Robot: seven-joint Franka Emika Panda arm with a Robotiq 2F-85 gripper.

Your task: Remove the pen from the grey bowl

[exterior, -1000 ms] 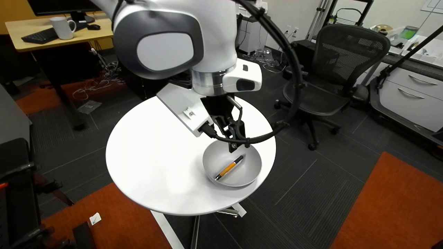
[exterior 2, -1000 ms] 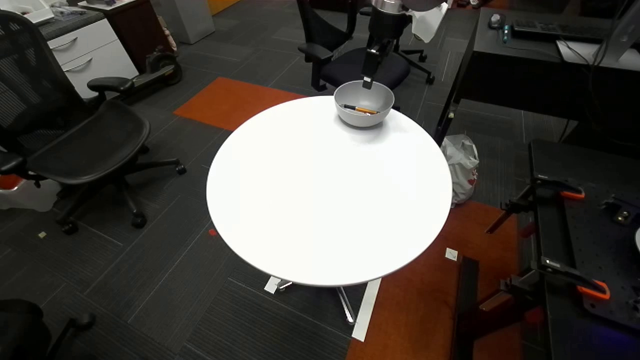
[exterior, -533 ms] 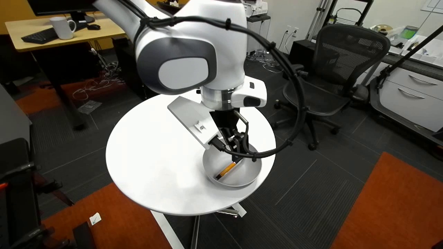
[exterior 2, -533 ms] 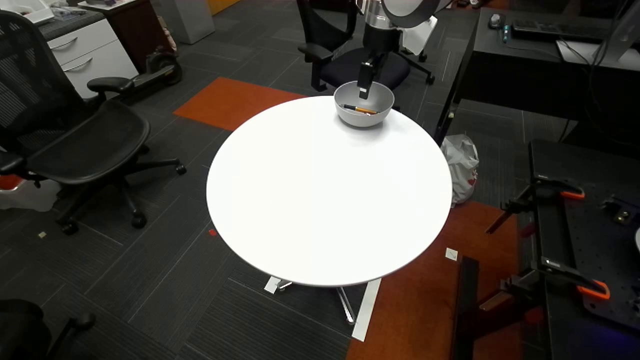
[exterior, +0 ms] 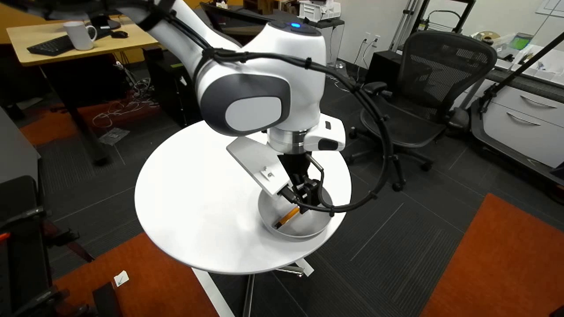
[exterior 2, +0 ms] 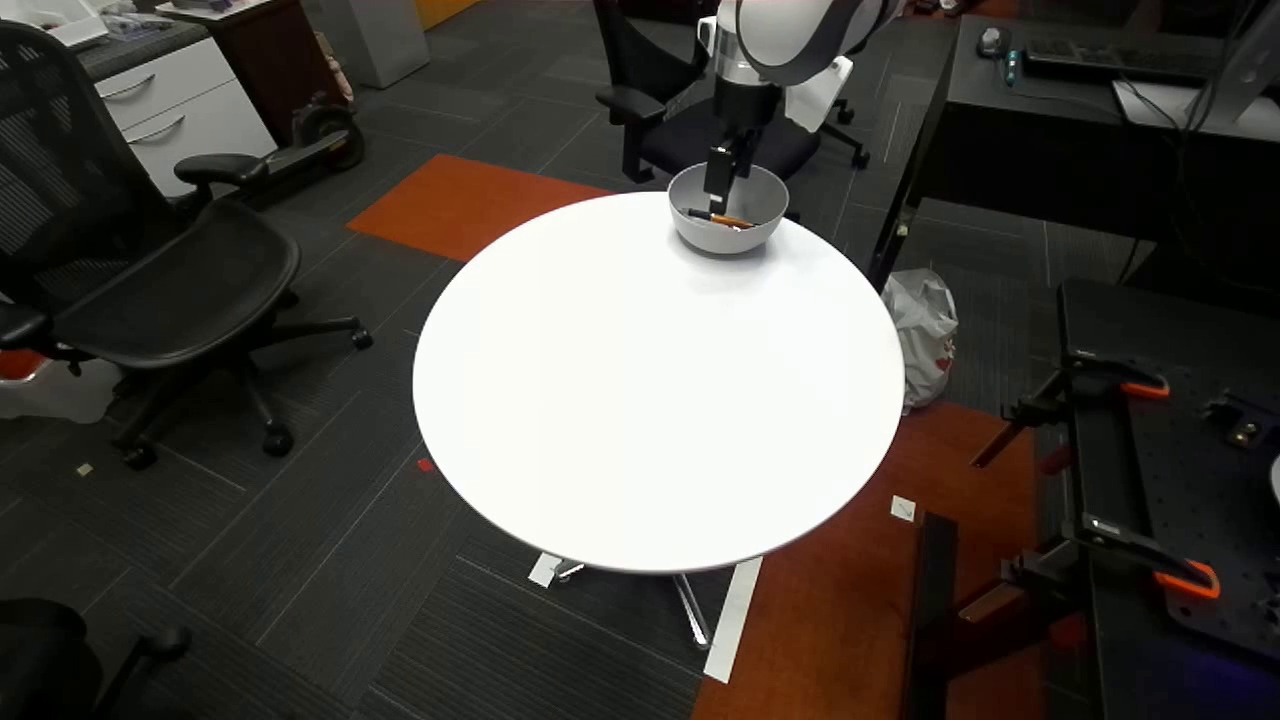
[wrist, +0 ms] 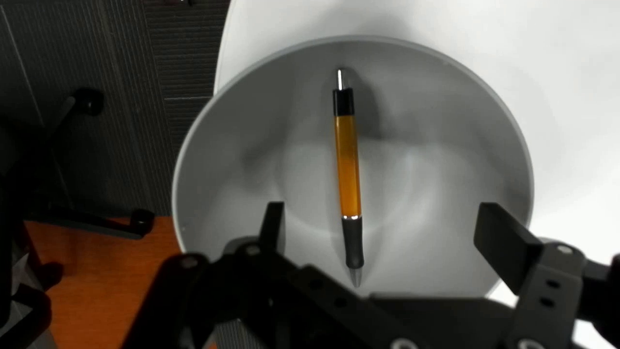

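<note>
The pen (wrist: 348, 165) (orange barrel, dark ends) lies inside the bowl (wrist: 450, 169); above the bowl's bottom hangs the gripper (wrist: 381, 219), its two fingers spread wide apart; beneath the bowl is the table (exterior 2: 650, 400)

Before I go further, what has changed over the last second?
In both exterior views the black two-fingered pincer has come down toward the slim black-ended orange pen; it stands open. Nothing taken hold of or let go. Unmoved: the pen, the round light-grey bowl it lies in, the round white table.
</note>
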